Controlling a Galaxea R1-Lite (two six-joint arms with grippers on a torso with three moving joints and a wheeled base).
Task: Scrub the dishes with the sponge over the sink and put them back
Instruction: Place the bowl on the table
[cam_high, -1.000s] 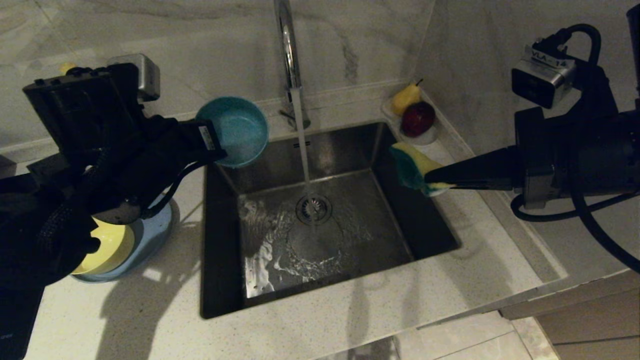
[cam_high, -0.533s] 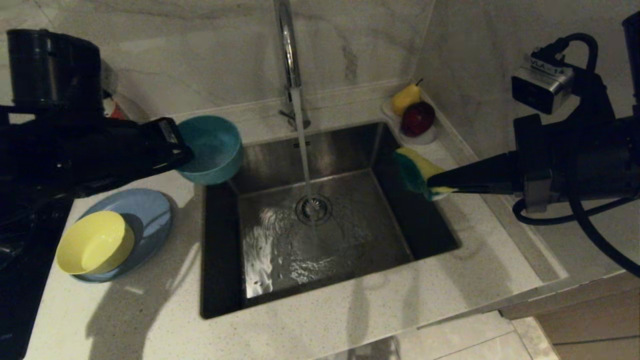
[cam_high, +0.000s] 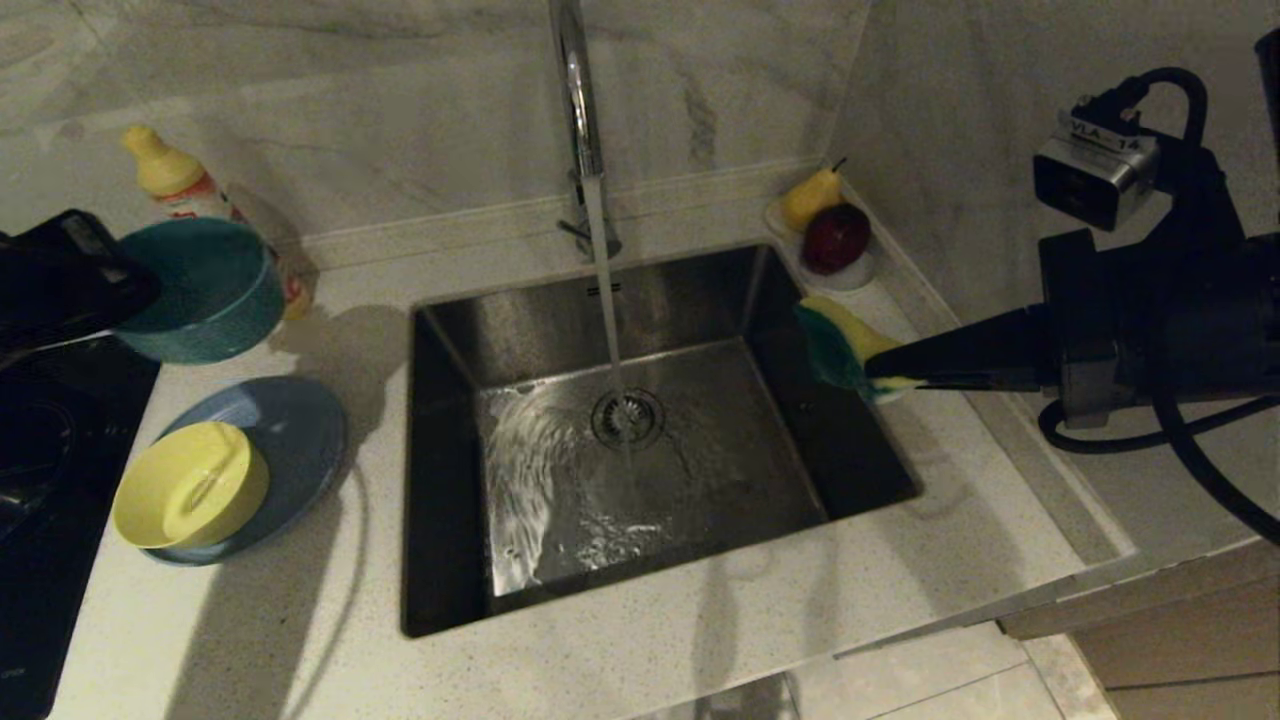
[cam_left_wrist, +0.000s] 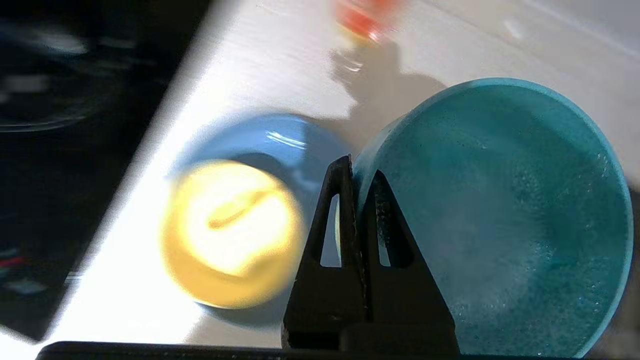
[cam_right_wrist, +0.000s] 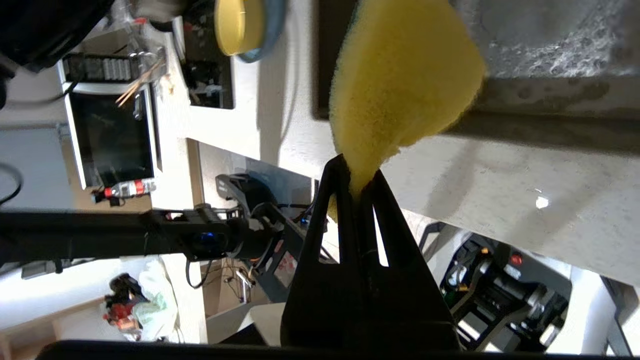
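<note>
the teal-blue bowl (cam_high: 200, 290) is held by its rim in the left gripper (cam_left_wrist: 357, 172), whose fingers are pinched together on the rim, above the counter (cam_high: 700, 640) left of the sink (cam_high: 640, 440), behind the light-blue plate (cam_high: 290, 440). the pale yellow bowl (cam_high: 190, 485) is seated on that plate. the sponge (cam_high: 840, 345) is pinched in the right gripper (cam_right_wrist: 357, 172) over the sink's right edge. water is seen running from the tap (cam_high: 575, 110) onto the drain.
</note>
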